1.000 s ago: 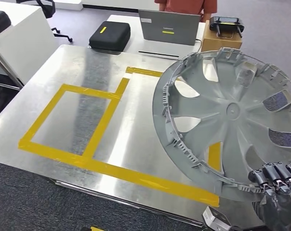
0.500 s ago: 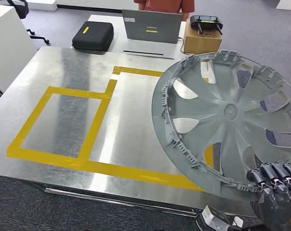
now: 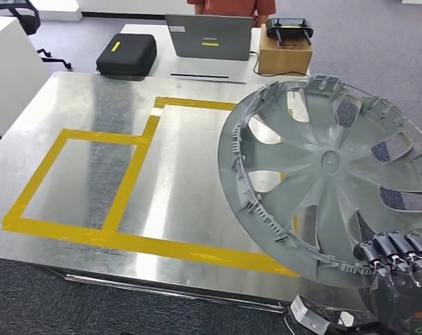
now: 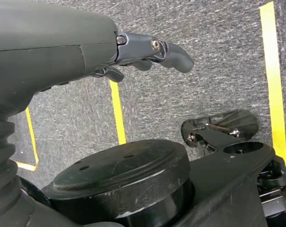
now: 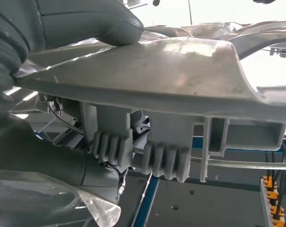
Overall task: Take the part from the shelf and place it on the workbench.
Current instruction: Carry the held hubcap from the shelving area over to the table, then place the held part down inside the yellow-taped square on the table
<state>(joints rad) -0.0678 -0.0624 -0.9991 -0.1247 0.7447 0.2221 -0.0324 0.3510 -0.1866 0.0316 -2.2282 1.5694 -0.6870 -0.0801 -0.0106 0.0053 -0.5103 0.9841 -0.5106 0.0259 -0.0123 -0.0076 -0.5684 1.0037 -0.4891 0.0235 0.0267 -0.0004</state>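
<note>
- Head view: you see the whole scene has slid since a second ago, so the camera has moved; your robot is squaring up to the workbench (image 3: 93, 91), whose yellow tape rectangles (image 3: 77, 178) lie left of the part.
- You still carry the grey wheel cover (image 3: 329, 174), tilted above the bench's right side and not yet set down.
- Your right hand (image 3: 398, 269) grips the cover's near rim, fingers hooked over the edge, thumb pressed on its face in the right wrist view.
- Your left hand (image 4: 98, 52) hangs over the floor, fingers loosely apart, holding nothing.
</note>
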